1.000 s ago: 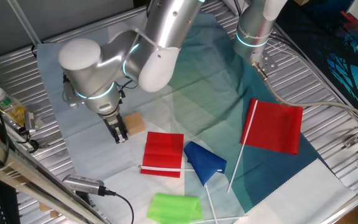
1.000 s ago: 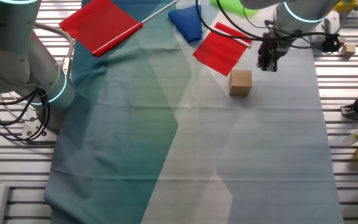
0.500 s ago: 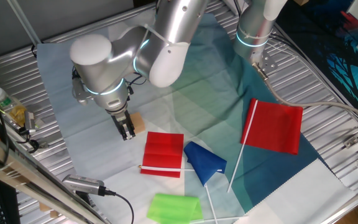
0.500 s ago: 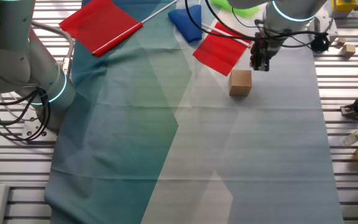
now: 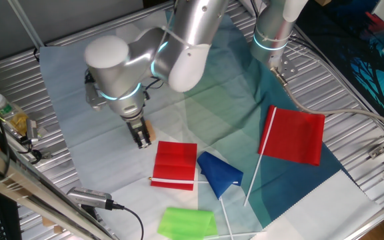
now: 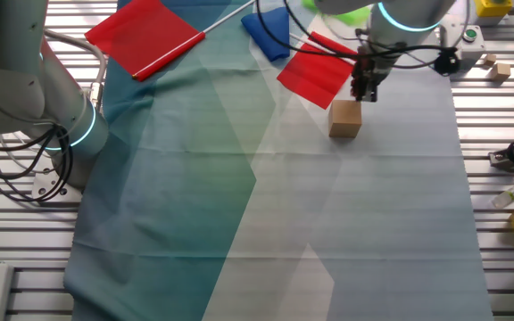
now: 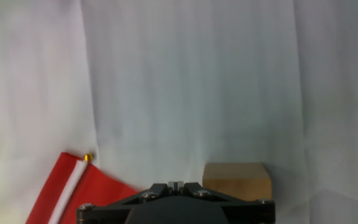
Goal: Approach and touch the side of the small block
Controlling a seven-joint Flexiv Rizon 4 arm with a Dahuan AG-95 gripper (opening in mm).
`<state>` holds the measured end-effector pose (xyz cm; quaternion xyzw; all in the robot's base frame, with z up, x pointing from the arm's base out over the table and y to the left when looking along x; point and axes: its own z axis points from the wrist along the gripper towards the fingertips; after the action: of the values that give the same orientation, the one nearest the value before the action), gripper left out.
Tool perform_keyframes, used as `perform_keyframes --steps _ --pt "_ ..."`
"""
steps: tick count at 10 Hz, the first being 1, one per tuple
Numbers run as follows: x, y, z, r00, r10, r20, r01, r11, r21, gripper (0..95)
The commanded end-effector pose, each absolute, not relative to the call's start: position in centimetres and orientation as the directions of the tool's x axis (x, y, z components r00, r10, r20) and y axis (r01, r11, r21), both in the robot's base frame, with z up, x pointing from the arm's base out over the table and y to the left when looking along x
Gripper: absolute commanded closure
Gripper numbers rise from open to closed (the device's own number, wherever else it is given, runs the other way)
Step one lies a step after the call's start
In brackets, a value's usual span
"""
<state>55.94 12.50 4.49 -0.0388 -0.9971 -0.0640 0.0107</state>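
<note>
Gripper [image 6: 362, 94] low over the pale cloth [image 6: 373, 196], fingers together and narrow, small block [image 6: 345, 119] just beside its tip at 7 o'clock, folded red cloth [image 6: 316, 73] at the block's 11 o'clock

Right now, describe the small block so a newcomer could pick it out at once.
Start at the blue-grey cloth over the table, then go to its pale end where the end effector points down. The small block sits right beside the fingertips, next to a folded red cloth. It is the only plain tan cube on the cloth; its neighbours are flat, bright fabric.
</note>
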Motion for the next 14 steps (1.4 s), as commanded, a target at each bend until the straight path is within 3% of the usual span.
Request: perform_keyframes --steps 1,14 --pt "55.92 12.41 4.31 -0.997 0.072 0.022 0.074 0.989 0.127 95.0" --pt "55.25 11.52 4.05 -0.999 0.051 0.007 0.051 0.992 0.115 95.0"
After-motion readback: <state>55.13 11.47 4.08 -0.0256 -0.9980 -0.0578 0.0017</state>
